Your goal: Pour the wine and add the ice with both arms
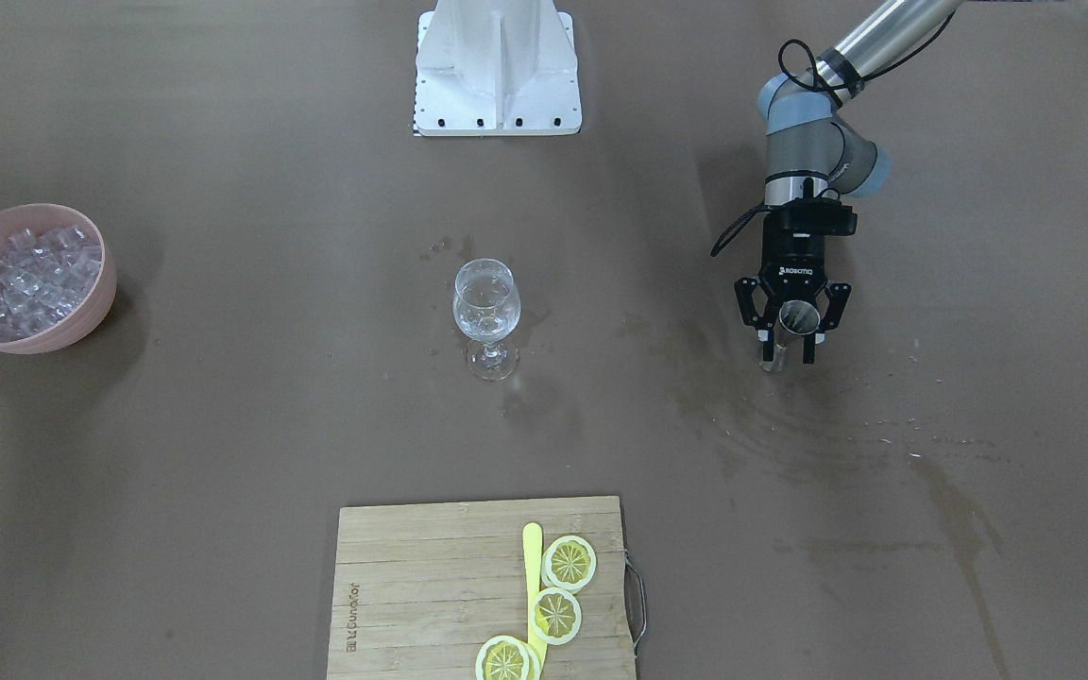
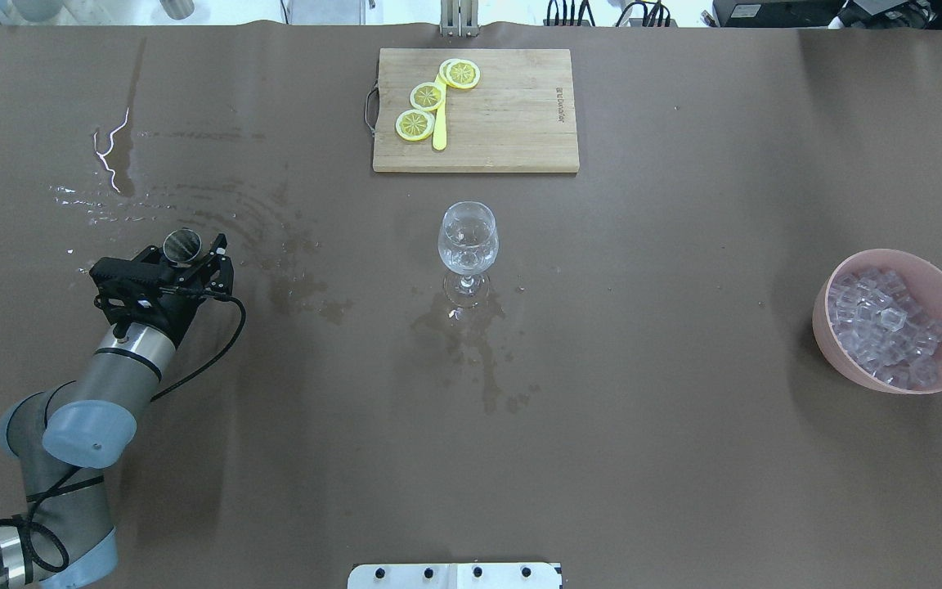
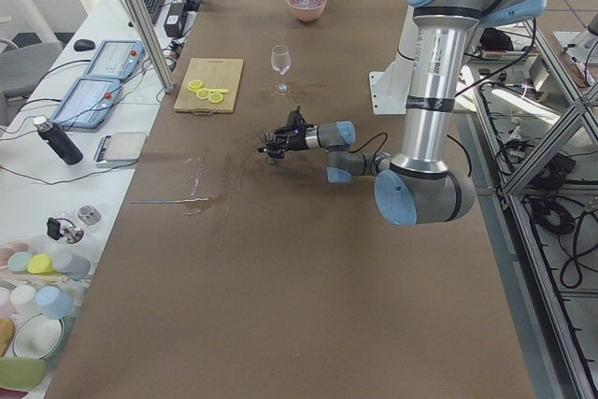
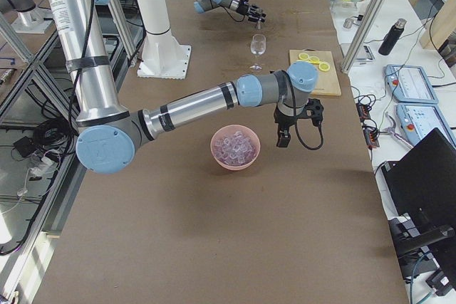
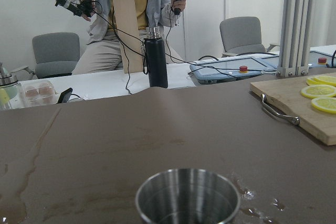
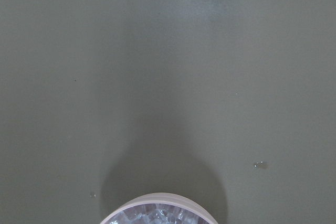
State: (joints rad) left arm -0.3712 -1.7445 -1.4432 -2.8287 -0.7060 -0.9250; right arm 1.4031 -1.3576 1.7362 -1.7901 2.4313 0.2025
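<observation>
A clear wine glass (image 1: 485, 302) stands upright mid-table, also in the overhead view (image 2: 468, 237). The ice (image 1: 34, 279) is a heap of small clear cubes in a pink bowl (image 1: 81, 326), also seen from overhead (image 2: 888, 323). My left gripper (image 1: 788, 348) stands open with its fingers either side of a steel cup (image 1: 797, 318), which stands upright on the table and fills the bottom of the left wrist view (image 5: 187, 198). My right gripper (image 4: 282, 139) hangs just past the bowl (image 4: 235, 149); it is open.
A wooden cutting board (image 2: 512, 114) with lemon slices (image 2: 427, 96) and a yellow stick lies beyond the glass. Wet spill marks (image 2: 471, 343) spread around the glass and near the cup. The white pedestal (image 1: 497, 66) stands at the robot's edge.
</observation>
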